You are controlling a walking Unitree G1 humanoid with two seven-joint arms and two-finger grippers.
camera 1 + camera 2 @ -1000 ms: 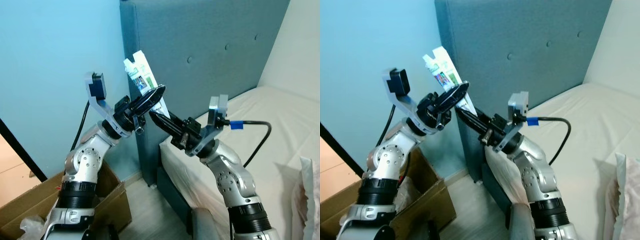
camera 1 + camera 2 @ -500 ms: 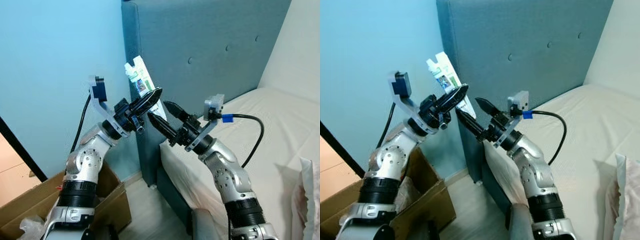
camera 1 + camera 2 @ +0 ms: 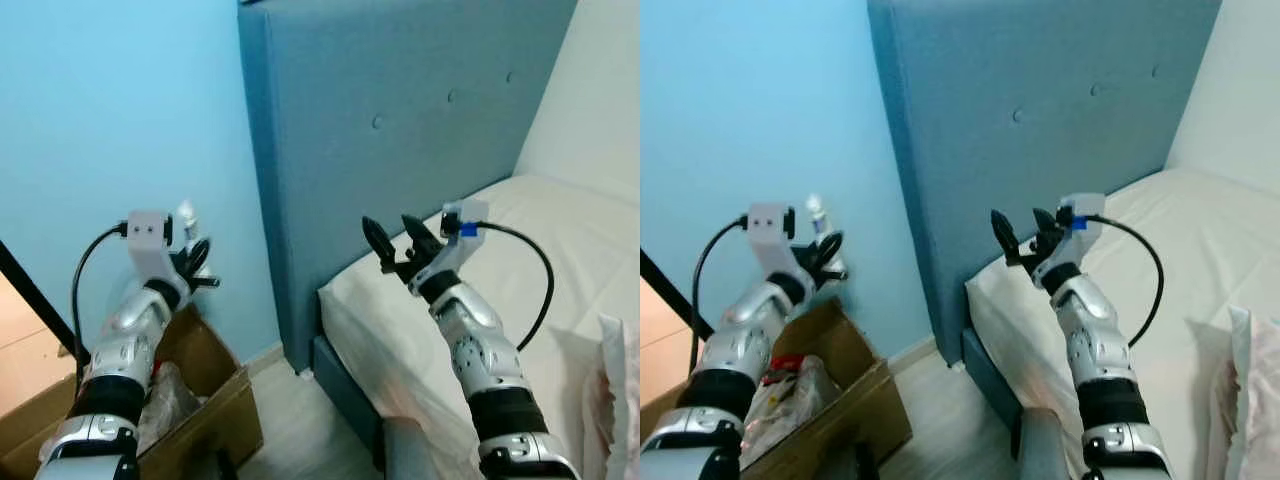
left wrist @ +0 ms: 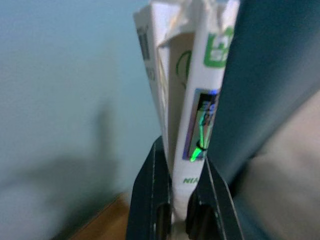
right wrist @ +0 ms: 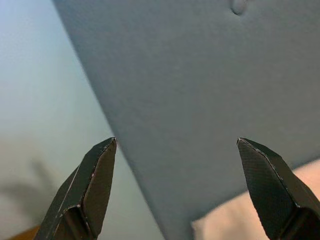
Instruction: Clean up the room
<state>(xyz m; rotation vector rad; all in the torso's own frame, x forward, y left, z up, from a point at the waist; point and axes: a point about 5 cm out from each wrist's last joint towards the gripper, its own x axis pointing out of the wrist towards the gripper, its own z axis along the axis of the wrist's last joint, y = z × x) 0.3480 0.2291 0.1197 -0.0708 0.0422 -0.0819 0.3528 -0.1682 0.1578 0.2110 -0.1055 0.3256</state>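
1. The left gripper [image 4: 180, 220] has swung away from the headboard [image 3: 400, 130] and down toward the cardboard box [image 3: 830, 410] since a moment ago. It is clamped tight on a flattened white carton [image 4: 192, 115], which stands upright between its fingers.
2. The right gripper [image 5: 175, 185] has let go of the carton and pulled back. Its fingers are spread wide with nothing between them, pointing at the headboard from above the bed [image 3: 560, 260].
3. The handover looks complete: the carton rides on the left gripper alone, near the blue wall [image 3: 110, 110] and just above the box's rim. I judge the drop into the box to be the next step.
4. The box already holds crumpled plastic rubbish [image 3: 780, 385], but open space shows around it.
5. Edges to mind: the wall sits close behind the left gripper, and the headboard's upright side edge stands between the two arms. The floor [image 3: 300, 420] gap between box and bed is narrow.
6. The right arm has free air over the mattress for withdrawing.
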